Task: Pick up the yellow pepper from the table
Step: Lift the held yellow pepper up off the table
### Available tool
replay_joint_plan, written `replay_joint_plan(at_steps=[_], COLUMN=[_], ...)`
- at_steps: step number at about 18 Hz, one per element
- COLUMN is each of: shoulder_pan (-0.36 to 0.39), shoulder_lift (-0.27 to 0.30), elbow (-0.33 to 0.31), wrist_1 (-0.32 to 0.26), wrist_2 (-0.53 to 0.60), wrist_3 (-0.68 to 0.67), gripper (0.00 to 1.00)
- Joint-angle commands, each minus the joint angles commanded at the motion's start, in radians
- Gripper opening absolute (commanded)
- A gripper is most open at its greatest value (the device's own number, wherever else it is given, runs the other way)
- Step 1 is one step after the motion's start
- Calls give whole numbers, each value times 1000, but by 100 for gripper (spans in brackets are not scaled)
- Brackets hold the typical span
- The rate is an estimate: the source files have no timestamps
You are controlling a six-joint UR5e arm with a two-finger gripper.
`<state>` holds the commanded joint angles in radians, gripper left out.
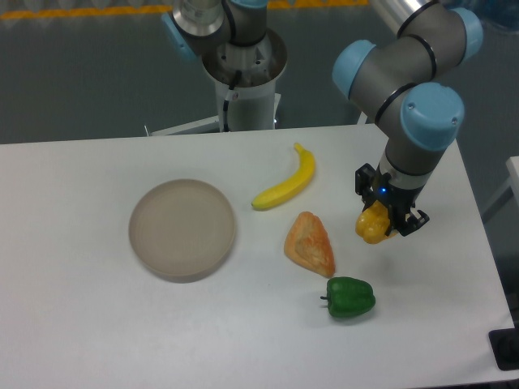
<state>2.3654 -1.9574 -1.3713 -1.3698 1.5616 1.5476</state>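
From my seat at the fixed camera I see the gripper (pixel 383 220) hanging over the right part of the table (pixel 73 324), its jaws clamped on the yellow pepper (pixel 372 224), which sits between the dark fingers (pixel 408 219) with its lumpy yellow-orange body showing on the left side of them. I read the pepper as held above the white surface rather than resting on it, though from this one angle I cannot be sure of the gap under it. A small blue light glows on the wrist just above the jaws. The arm (pixel 413 73) comes in from the upper right, grey tube links with pale blue joint caps, and folds down to the gripper. To the left of the held pepper, near but apart from it, lies the orange-tan wedge-shaped pastry (pixel 310 244), its point toward the front. Below the pastry and below the gripper, near the front edge, is the green pepper (pixel 350 297), lying on its side with the stem to the left. The banana (pixel 287 181) lies above the pastry, curved, stem end up toward the back of the table. Well to the left sits a round, shallow, tan plate (pixel 182 229). Behind the table, at the middle of the back edge, stands the robot's base pedestal (pixel 242 69).
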Motion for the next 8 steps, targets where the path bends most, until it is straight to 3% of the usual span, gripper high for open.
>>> replay_joint_plan(at_steps=[8], shoulder_pan=[0], shoulder_lift=[0], elbow=[-2], wrist_1=[2], wrist_2=[21], wrist_3=[3], gripper=[11])
